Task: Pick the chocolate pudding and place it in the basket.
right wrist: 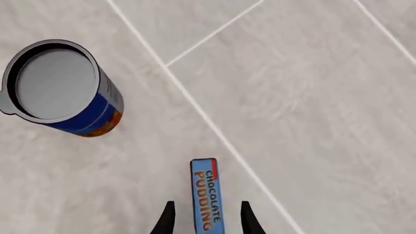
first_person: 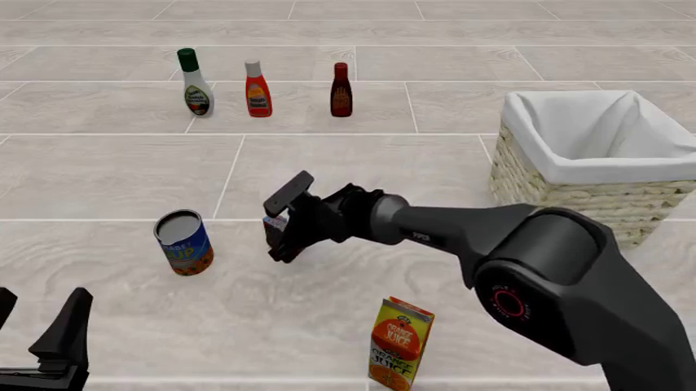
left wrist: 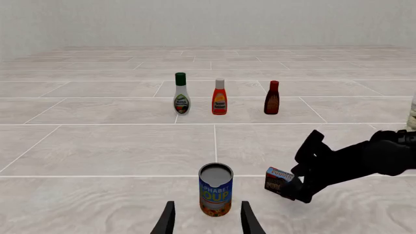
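- Pudding carton between right gripper fingers, long axis along them; contact unclear, grasp state indeterminate.
- Basket well off to right.
- Left gripper spread, idle.

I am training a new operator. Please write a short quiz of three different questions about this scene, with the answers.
1. True or false: the chocolate pudding already lies in the basket.
2. Which arm's fingers flank the pudding? A) left B) right
3. Fill in: three bottles stand in a row at the far side; the green cap belongs to the ____ bottle as the front view shows them.

Key: 1 false; it is between the right gripper fingers, near the can. 2 B. 3 leftmost.
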Tool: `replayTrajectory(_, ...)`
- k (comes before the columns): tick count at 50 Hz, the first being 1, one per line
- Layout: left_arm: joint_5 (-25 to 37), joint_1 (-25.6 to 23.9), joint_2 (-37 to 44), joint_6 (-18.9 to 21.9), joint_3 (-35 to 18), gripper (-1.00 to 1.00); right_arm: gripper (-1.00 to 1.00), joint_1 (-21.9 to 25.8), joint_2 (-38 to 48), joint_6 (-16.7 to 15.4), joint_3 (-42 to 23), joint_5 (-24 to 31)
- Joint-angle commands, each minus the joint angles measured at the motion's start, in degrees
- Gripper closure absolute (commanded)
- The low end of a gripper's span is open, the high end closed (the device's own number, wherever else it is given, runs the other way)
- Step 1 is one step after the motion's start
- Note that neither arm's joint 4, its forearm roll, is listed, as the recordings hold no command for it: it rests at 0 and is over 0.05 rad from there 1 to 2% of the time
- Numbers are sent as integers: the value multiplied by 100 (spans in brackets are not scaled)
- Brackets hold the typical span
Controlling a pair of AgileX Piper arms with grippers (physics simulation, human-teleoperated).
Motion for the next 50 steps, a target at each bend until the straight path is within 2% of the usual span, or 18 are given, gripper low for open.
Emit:
replayTrajectory(1,-3,0,4,-7,-1,-100,-100,-35,75,-14,-117,77)
replayTrajectory(17,-3,1,4,-8,-1,-100,-100,-26,168,19,-119,53)
replayTrajectory(18,-4,0,4,-7,-1,-100,100,-12,149,20,-97,42)
replayTrajectory(34,-4,1,4,-8,-1,-100,100,2,-70,-60,94,-28)
replayTrajectory(50,-4,0,4,-8,-1,-100,100,-13,-805,-206,522,29)
